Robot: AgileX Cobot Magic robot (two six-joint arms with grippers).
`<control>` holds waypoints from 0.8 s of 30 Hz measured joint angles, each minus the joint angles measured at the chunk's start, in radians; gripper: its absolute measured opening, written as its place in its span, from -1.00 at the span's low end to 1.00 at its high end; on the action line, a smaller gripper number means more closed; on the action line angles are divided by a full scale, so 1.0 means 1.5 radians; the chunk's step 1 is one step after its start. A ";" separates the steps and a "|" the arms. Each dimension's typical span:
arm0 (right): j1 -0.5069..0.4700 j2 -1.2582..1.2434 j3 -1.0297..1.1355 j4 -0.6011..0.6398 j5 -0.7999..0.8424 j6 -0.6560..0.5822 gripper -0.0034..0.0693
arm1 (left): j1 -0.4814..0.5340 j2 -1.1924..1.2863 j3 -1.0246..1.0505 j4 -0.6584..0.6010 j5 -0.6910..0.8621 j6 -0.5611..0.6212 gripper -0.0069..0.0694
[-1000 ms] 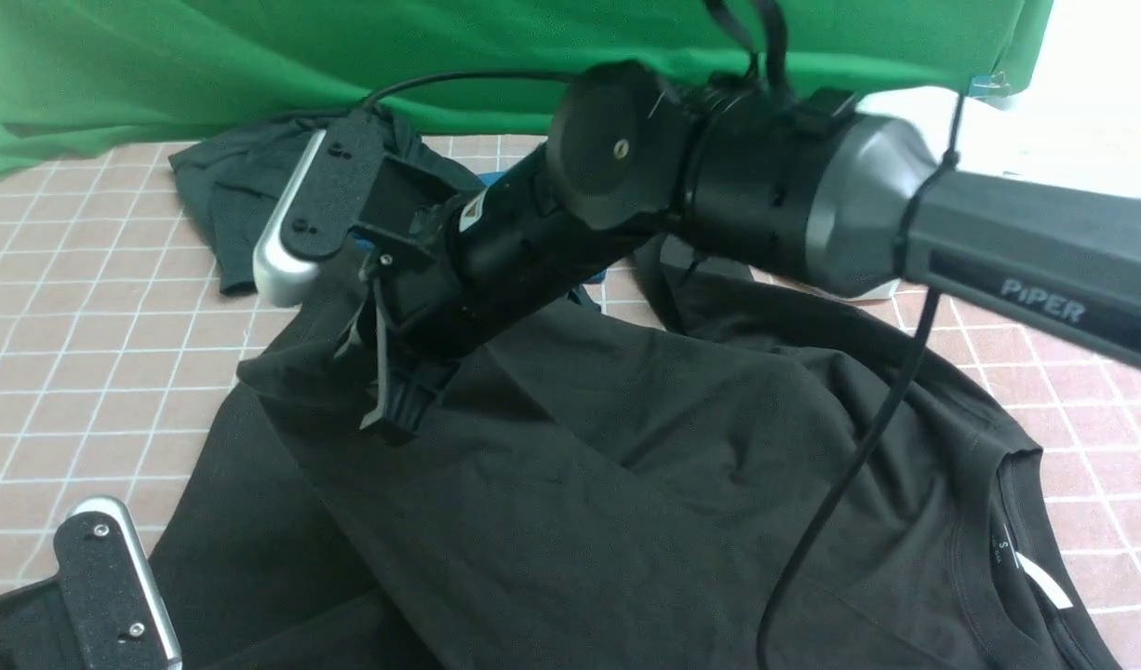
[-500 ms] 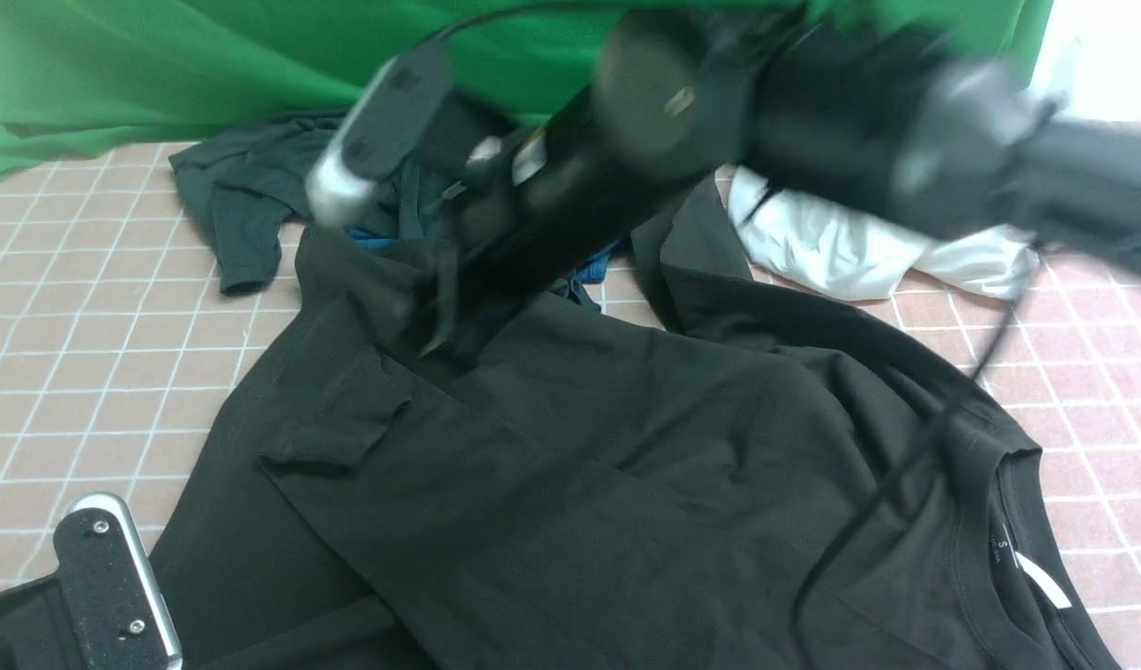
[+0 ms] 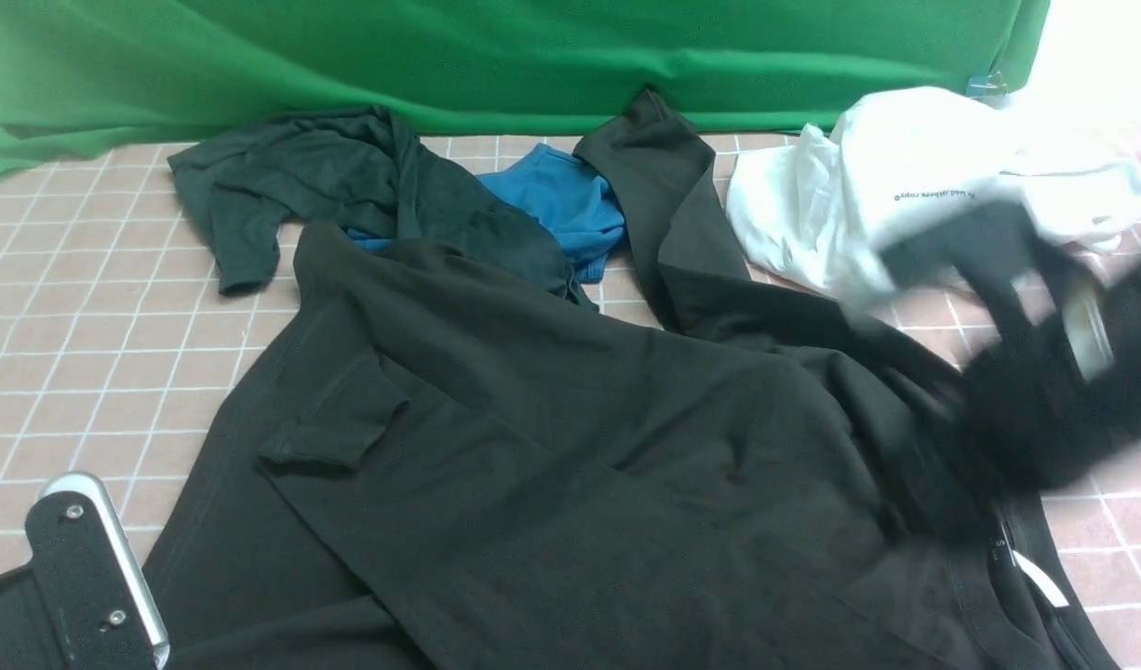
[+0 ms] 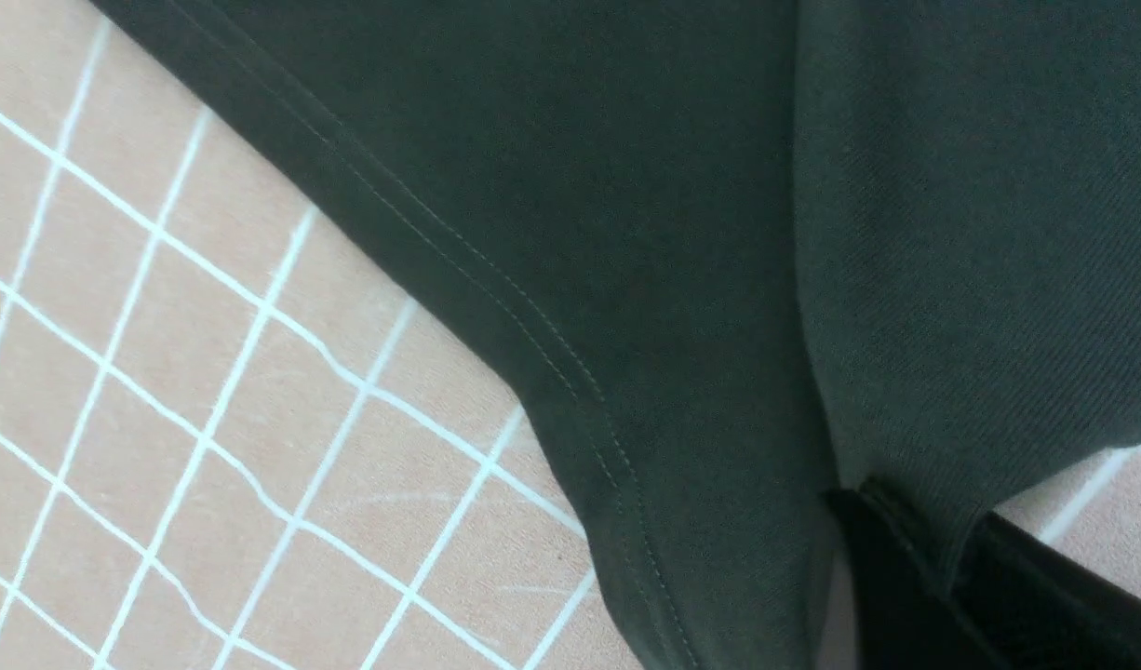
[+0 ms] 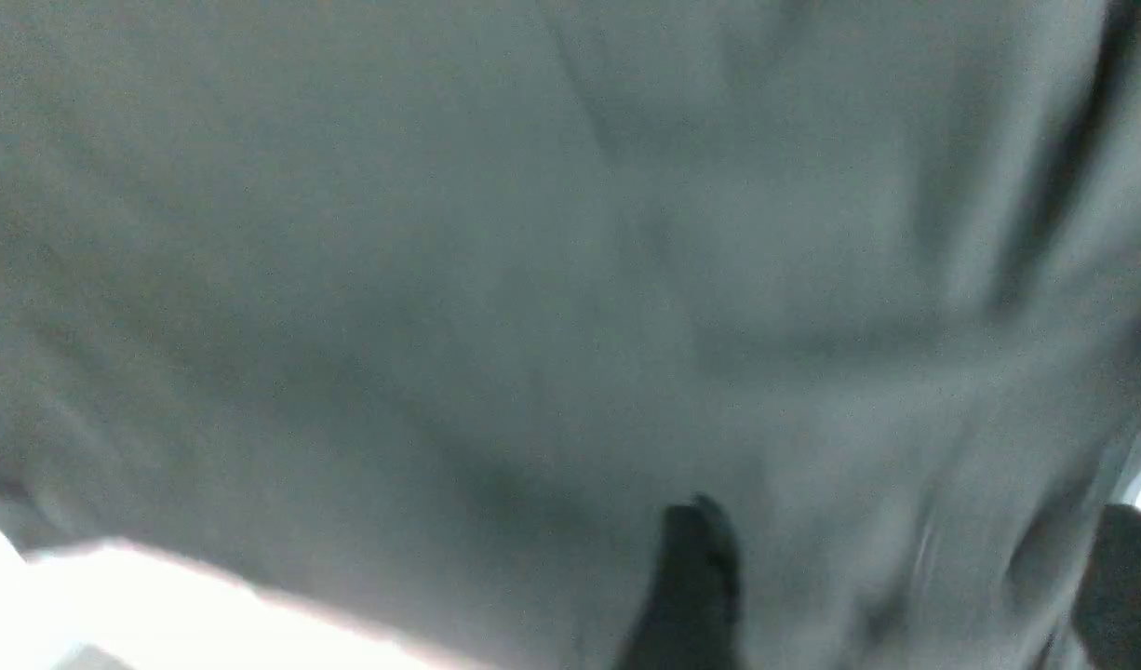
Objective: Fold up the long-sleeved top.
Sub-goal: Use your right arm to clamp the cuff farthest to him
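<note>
The long-sleeved top (image 3: 570, 447), a dark brownish-black knit, lies spread over the table with its collar (image 3: 1026, 568) at the near right. One sleeve lies folded across the body, its cuff (image 3: 333, 447) at the left; the other sleeve (image 3: 668, 195) runs back toward the backdrop. My left gripper (image 4: 915, 549) is shut on a stitched edge of the top (image 4: 626, 279) at the near left corner; only its wrist housing (image 3: 87, 577) shows in front. My right gripper (image 5: 906, 586) is blurred and open, its fingers (image 5: 691, 577) apart well above the top's cloth near the collar.
Behind the top lie a greenish-black short-sleeved shirt (image 3: 301, 186), a blue garment (image 3: 561, 200) and a white tee (image 3: 906, 177). A green backdrop (image 3: 533, 56) closes off the far side. Pink tiled table (image 3: 96, 326) shows at the left and the right arm (image 3: 1054, 391) crosses the right edge.
The right gripper opened and let go of the sleeve, which now lies folded across the body. The right arm swung from the middle-left back to the right side. The left gripper kept its hold.
</note>
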 joint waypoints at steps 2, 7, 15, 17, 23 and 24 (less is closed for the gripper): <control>-0.012 -0.006 0.083 0.000 -0.015 0.054 0.82 | 0.000 0.000 0.000 -0.005 -0.002 -0.001 -0.72; -0.033 -0.007 0.205 0.004 -0.094 0.125 0.89 | 0.000 0.000 0.001 -0.014 -0.009 -0.002 -0.72; -0.127 -0.008 0.308 0.010 -0.219 0.146 0.89 | 0.000 0.000 0.001 -0.019 -0.008 -0.002 -0.72; -0.154 -0.012 0.320 0.021 -0.234 0.148 0.88 | 0.000 0.000 0.001 -0.024 -0.009 -0.002 -0.72; -0.164 -0.010 0.323 0.030 -0.239 0.145 0.81 | 0.000 0.000 0.001 -0.036 -0.013 -0.002 -0.72; -0.164 -0.005 0.323 0.030 -0.235 0.136 0.76 | 0.000 0.000 0.001 -0.036 -0.015 -0.002 -0.72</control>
